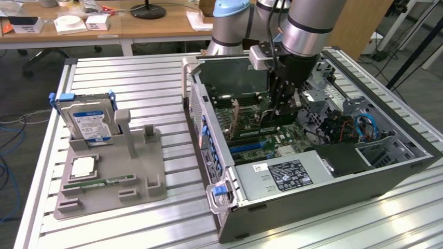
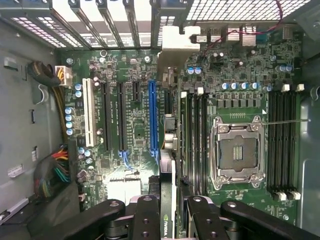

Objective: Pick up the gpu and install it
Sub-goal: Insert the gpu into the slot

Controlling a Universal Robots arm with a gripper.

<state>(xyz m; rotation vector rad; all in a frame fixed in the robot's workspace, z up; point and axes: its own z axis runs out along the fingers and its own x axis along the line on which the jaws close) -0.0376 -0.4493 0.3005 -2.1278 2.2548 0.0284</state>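
Gripper [image 2: 169,204] is clamped on the gpu [image 2: 170,145], fingers [image 2: 146,215] on both faces. The card stands edge-on over the motherboard [image 2: 125,65] inside the open PC case [image 1: 325,202], just beside the blue slot [image 2: 152,120]. Can't tell if it's seated. Hard drive [image 1: 86,122] sits in the grey fixture [image 1: 138,176], at the exterior view's left.

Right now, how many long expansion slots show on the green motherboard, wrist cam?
4: one white plastic slot nearest the cable bundle, two black slots next, one blue slot beside the dark gpu card held edge-on. The card may hide others.
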